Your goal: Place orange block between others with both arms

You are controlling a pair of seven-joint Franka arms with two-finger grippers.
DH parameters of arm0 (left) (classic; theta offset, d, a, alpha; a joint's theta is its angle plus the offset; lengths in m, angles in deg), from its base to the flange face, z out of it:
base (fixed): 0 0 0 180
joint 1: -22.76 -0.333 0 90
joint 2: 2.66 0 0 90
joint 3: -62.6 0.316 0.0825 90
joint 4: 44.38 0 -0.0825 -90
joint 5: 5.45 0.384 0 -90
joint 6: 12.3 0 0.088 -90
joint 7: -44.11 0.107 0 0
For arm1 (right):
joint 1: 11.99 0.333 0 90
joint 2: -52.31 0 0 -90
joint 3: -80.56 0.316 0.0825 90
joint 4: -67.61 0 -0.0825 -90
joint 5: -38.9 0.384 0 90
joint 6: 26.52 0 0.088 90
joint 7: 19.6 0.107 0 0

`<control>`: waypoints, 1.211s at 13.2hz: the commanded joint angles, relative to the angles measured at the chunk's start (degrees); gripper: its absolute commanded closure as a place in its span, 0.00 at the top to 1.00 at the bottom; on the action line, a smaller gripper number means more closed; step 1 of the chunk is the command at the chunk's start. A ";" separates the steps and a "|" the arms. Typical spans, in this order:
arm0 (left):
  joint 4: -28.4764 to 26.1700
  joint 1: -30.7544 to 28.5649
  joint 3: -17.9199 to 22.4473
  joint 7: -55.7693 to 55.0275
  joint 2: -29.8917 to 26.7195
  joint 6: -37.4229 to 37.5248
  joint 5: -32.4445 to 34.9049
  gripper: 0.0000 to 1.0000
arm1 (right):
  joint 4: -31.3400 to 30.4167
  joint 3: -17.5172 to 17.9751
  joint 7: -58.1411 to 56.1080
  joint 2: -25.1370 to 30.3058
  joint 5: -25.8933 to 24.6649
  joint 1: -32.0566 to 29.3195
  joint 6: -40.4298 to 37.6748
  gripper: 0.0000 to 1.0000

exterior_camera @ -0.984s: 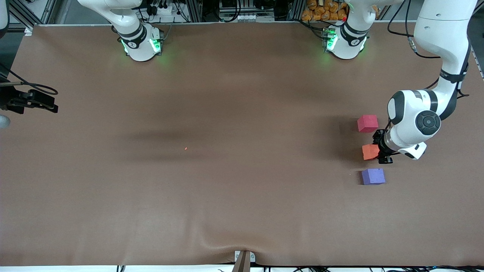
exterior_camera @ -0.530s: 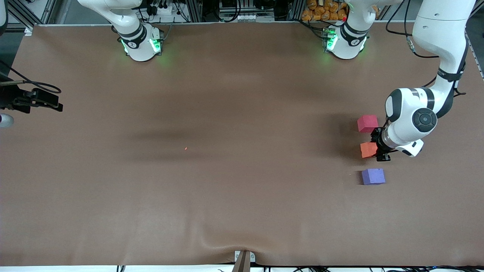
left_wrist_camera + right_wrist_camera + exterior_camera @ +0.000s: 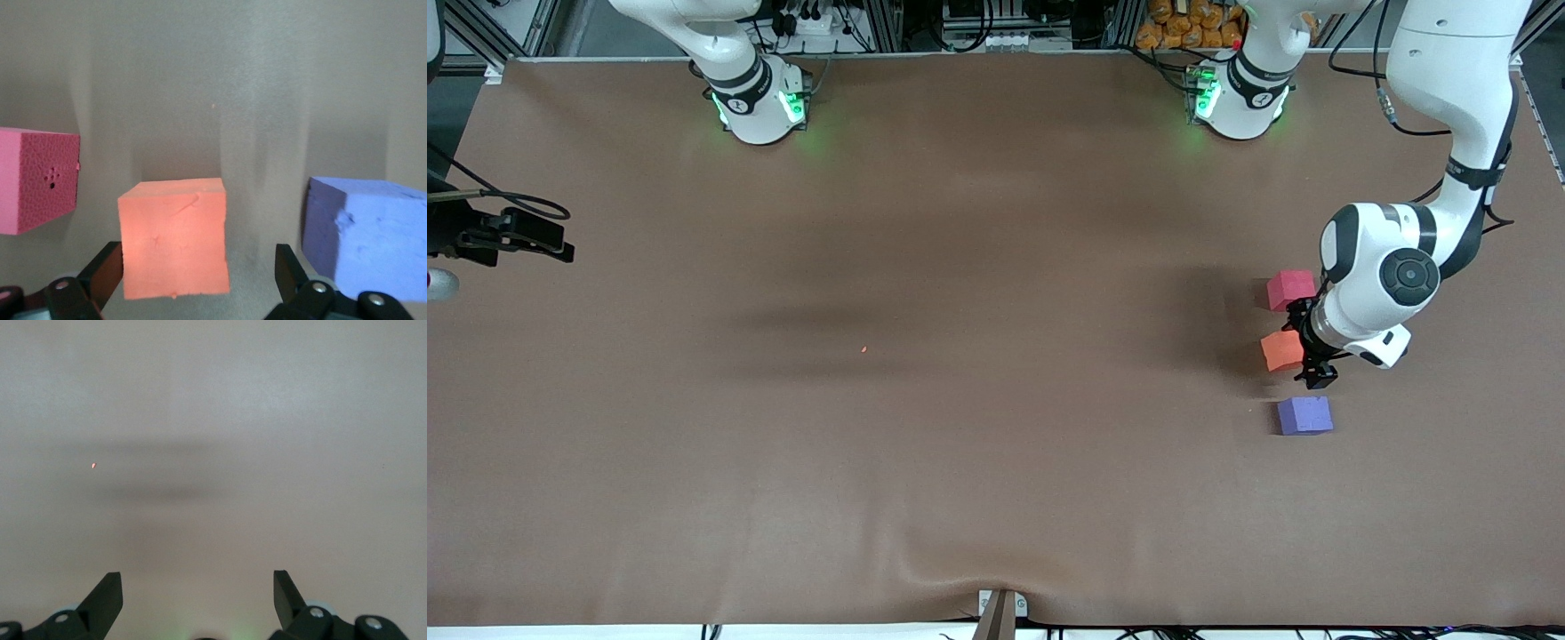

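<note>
Orange block (image 3: 1282, 350) sits on the table (image 3: 960, 427) between the pinkish-red cube (image 3: 1290, 289) and the purple cube (image 3: 1304, 414), touching neither, toward the left arm's end. Your left gripper (image 3: 1309, 348) is low beside it with its fingers (image 3: 101, 272) spread wide, one close to the block's side, gripping nothing. Your right gripper (image 3: 197, 603) waits at the right arm's end over bare table, jaws also wide and empty

You see even overhead light; soft arm shadows smear across worktop (image 3: 960, 427); green glow at bases; wrist views soft, washed.
</note>
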 commanded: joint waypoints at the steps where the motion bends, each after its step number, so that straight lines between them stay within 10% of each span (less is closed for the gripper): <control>1: 1.39 1.03 -0.53 -2.21 -5.28 8.40 6.46 1.00 | -0.15 0.00 -0.23 0.44 0.39 -0.18 -0.43 1.00; 9: 17.83 0.51 -2.12 12.09 -11.88 30.39 6.66 1.00 | -0.23 0.00 -0.23 0.35 0.39 -0.27 -0.34 1.00; 16: 19.59 0.33 -2.73 29.31 -19.89 37.86 5.78 1.00 | -0.23 0.00 -0.23 0.35 0.39 -0.27 -0.34 1.00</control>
